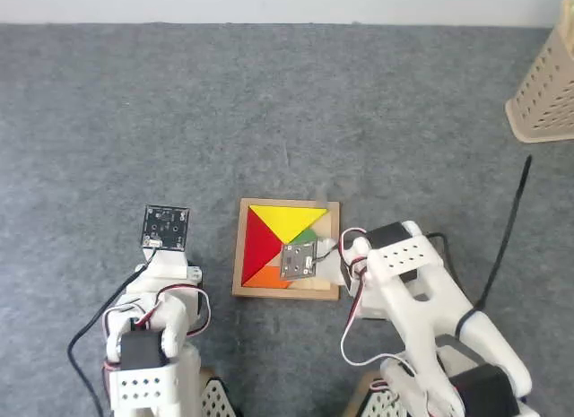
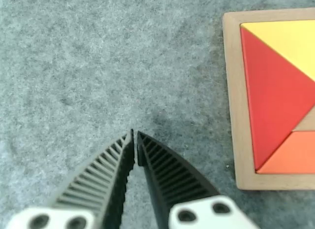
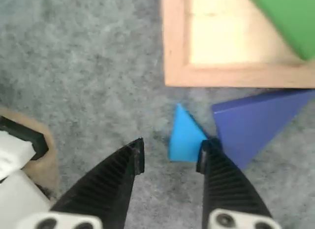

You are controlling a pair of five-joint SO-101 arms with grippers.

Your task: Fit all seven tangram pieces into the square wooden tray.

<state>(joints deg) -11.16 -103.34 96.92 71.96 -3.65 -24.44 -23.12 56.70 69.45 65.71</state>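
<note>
- Tray [image 1: 240,248] holds red [image 2: 268,96], yellow [image 2: 290,42], orange [image 2: 295,157] and green [image 3: 290,17] pieces.
- Light blue triangle [image 3: 183,138] and dark blue triangle [image 3: 256,123] lie just outside the tray.
- Right gripper [image 3: 172,152]: wide, flanking the light blue triangle.
- Left gripper [image 2: 134,136]: closed, empty, beside the tray.

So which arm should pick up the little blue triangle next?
The right one, probably. The right pincer is open with the little blue triangle between its tips, just outside the tray. The left pincer is shut over bare carpet, off to the tray's other side.
</note>
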